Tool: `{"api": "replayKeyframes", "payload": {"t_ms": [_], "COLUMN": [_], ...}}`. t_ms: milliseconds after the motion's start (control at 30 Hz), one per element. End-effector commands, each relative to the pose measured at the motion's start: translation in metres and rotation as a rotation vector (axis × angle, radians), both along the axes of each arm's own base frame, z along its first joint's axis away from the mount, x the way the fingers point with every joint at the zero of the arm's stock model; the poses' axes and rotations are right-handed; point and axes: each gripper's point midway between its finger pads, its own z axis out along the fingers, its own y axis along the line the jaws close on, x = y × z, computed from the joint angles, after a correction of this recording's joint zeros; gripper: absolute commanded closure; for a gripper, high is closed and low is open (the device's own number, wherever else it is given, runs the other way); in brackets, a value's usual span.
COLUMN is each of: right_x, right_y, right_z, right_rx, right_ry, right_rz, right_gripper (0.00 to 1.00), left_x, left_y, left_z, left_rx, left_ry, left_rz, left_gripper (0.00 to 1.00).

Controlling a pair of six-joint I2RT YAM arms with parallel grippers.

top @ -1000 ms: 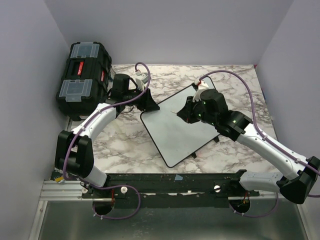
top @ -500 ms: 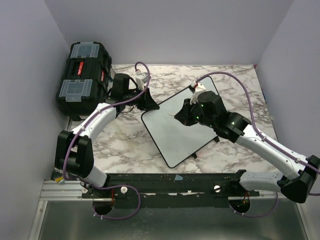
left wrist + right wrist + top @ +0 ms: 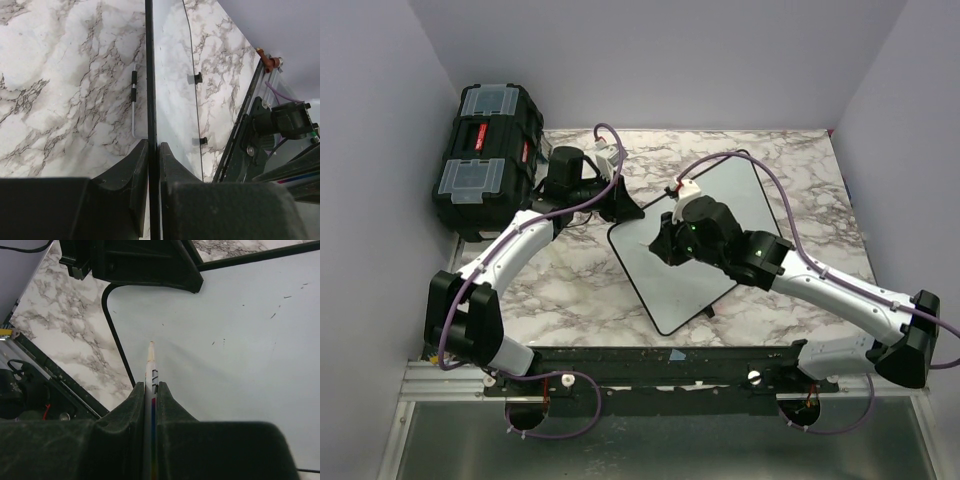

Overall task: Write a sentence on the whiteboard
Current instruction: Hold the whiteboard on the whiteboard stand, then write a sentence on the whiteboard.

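The left fingers pinch the board. The right fingers squeeze a pen over it. Writing looks ready to start: next the tip must touch down softly.

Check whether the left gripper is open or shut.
Shut: the left gripper pinches the whiteboard edge, pressed tight against both faces.

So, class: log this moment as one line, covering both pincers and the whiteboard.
left pincer: shut on whiteboard edge | right pincer: shut on marker | marker tip: over whiteboard, contact unclear
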Motion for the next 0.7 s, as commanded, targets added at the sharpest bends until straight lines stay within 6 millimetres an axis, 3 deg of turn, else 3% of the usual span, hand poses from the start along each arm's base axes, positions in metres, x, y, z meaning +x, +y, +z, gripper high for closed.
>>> {"api": "replayKeyframes", "payload": {"t_ms": [0,667], "right_x": [0.015,0.031], "right_y": [0.009,0.012], "right_z": [0.018,0.017], "right_rx": [0.021,0.019], "right_ry": [-0.067,-0.106], "right_rz": [-0.053,-0.117], "right_gripper": [0.99,0.99], "left_x": [-0.008,-0.012], "left_y": [-0.009,-0.014], "left_z": [0.03,0.035], "left_rx": [-0.025,-0.02], "left_ry": [-0.097,-0.113], "left_rz": [-0.029,-0.021], "left_gripper": [1.0,1.0]}}
